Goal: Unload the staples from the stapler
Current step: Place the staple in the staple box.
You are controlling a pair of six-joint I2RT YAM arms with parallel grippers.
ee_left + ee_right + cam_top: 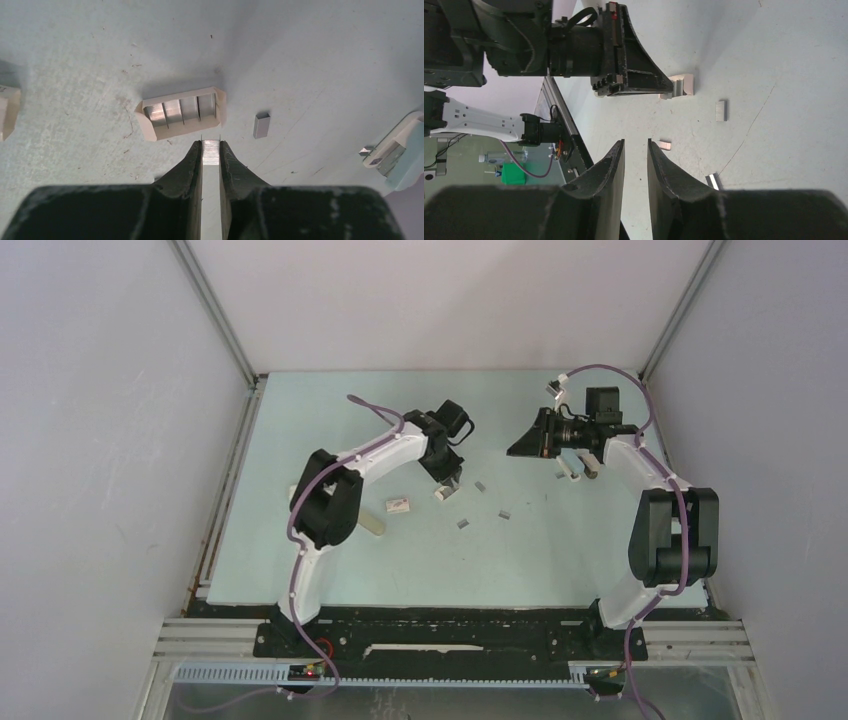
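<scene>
Two claws: left claw [210, 150] pinches staple strip [210, 155] near open staple box [150, 127]; right claw [636, 150] narrowly parted, gripping nothing.

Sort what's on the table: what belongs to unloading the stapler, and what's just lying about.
Job in hand:
- stapler
- staple strip, held in the left pincer
- loose staple block

Lying about:
- open box
- second box

Shiny metal staples [210, 154], scuffed matt table [325, 50]
</scene>
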